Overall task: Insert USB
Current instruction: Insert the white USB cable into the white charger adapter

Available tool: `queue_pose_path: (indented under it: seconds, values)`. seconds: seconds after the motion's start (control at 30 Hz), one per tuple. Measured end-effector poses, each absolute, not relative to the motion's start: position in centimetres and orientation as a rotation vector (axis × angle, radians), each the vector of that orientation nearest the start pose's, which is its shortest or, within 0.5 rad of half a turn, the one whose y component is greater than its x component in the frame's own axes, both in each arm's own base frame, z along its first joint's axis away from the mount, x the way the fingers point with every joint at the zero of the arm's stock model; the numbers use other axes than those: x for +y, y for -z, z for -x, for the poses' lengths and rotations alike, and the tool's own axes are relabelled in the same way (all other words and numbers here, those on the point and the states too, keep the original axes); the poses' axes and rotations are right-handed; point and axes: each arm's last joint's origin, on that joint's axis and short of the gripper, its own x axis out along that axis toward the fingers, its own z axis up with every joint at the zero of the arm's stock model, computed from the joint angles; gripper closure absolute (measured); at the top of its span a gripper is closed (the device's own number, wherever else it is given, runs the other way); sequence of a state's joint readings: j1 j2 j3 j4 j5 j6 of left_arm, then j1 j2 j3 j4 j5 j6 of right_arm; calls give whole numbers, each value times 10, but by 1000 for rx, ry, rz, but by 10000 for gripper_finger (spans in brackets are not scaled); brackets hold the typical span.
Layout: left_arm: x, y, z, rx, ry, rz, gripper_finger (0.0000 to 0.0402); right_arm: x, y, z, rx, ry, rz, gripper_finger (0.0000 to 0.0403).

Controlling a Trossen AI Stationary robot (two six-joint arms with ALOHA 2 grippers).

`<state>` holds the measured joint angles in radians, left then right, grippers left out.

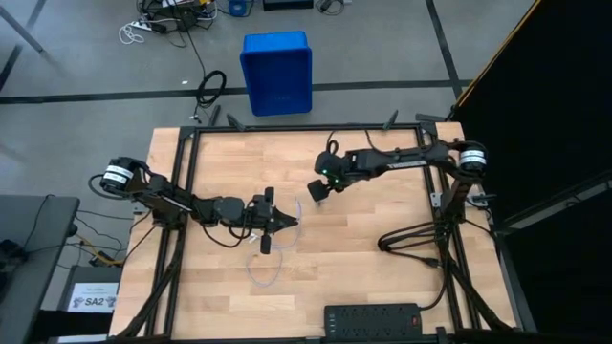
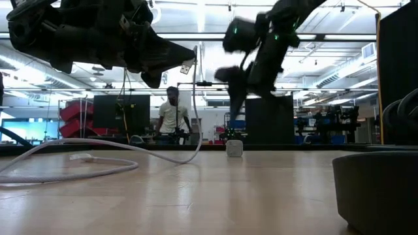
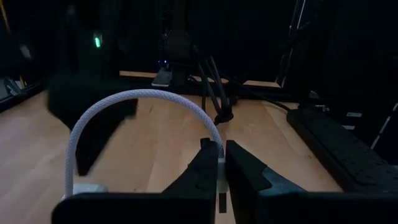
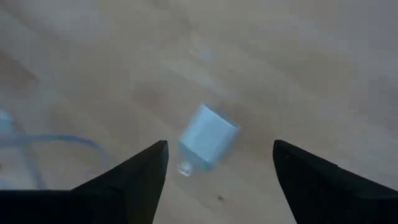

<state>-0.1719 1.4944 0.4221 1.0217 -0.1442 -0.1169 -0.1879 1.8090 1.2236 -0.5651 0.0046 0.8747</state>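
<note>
Nearest me, my left end effector (image 3: 219, 163) is clamped on the USB (image 3: 134, 99), its two dark, wedge-shaped fingers pressed on the plug end. The cable is a thin, whitish, braided cord; from my fingers it arches up and over in a smooth hoop. From above, its long axis runs from my grip toward 6 o'clock, trailing into loose loops (image 1: 264, 274) on the pale wood-plank desk (image 1: 363, 268). At table height the metal plug tip (image 2: 187, 67) pokes out toward 7 o'clock, raised off the desk.

Farther off, toward 2 o'clock, my right end effector (image 4: 219, 163) hangs with its fingers spread apart above a small white cube adapter (image 4: 208, 137), smooth and boxy, without touching it.
</note>
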Motion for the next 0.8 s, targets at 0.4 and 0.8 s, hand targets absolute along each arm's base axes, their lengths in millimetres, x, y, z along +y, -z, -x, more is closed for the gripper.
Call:
queue_pose_path:
  seconds: [0.4, 0.8]
  values:
    - [-42, -174, -263, 62, 37, 108, 401, -72, -131, -373, 1125, 505, -1021, 156]
    - [-42, -174, -263, 65, 41, 114, 401, -91, -146, -371, 999, 584, -1004, 147]
